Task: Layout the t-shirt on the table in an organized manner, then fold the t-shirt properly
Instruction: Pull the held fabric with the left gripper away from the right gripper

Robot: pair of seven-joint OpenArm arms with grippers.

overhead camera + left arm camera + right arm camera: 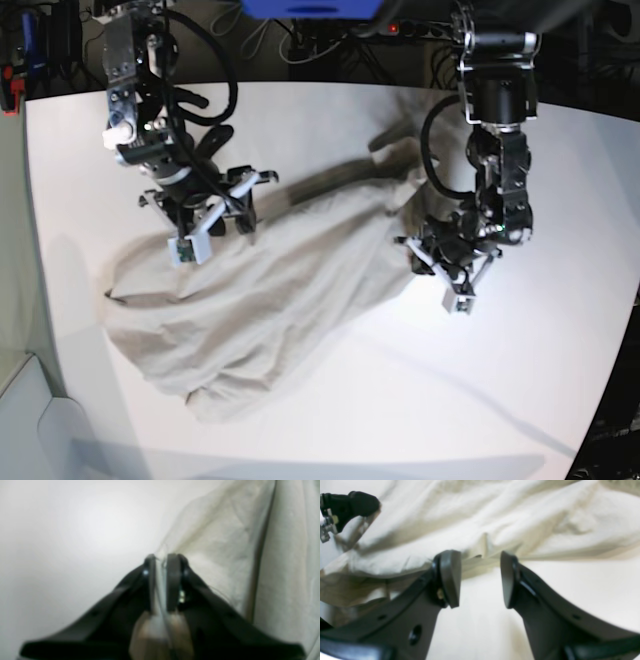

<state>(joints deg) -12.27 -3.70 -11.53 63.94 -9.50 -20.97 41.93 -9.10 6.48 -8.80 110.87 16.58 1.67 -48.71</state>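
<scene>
A: Shirt status: the t-shirt (pixel 270 300) lies crumpled in a loose diagonal heap across the middle of the surface (pixel 520 380), not laid out yet. The collar and label aren't clear from here.

B: Left gripper (pixel 161 560)?

A: The jaws are pinched nearly together with a thin bit of cloth edge between them (wrist view is blurry, but fabric runs straight into the gap). In the base view it sits at the heap's edge on that view's right.

B: And the right gripper (pixel 480 580)?

A: The jaws stand about half open with nothing between them. They're well above the surface, just beside the cloth edge, with bare surface under them. So no grip there yet.

B: So the step is getting two corners to spread it?

A: That's my read. To do it well, I'd have the right side close on a single edge or hem rather than a bunched fold, and well apart from the left pinch. Then lift both just enough to clear the folds and pull apart evenly, so it drops flat.

B: Risks?

A: The left pinch looks shallow, so it could slip under tension. Grabbing two layers on the right would drag the heap along without opening it.
</scene>
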